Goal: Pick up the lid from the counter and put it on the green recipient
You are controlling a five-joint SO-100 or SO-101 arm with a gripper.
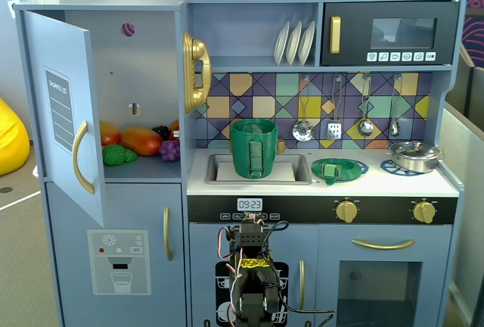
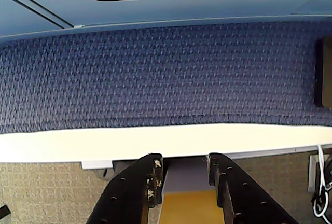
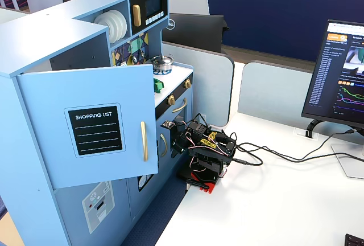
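The lid [image 1: 338, 169], a flat dark green disc with a lighter green knob, lies on the white counter right of the sink; its knob also shows in a fixed view [image 3: 157, 85]. The green recipient [image 1: 253, 147], a tall ribbed-handled pot, stands upright in the sink, open on top. My arm [image 1: 253, 266] is folded low in front of the toy kitchen, well below the counter, and also shows in a fixed view [image 3: 205, 149]. In the wrist view my gripper [image 2: 184, 168] points down at blue carpet and the white table edge, with its jaws apart and nothing between them.
A shiny silver pot with lid [image 1: 414, 155] sits on the right burner. The fridge door [image 1: 64, 107] hangs open at left, toy food [image 1: 136, 141] inside. Utensils [image 1: 348, 119] hang above the counter. Cables [image 3: 273, 155] and a monitor [image 3: 338, 75] are on the desk.
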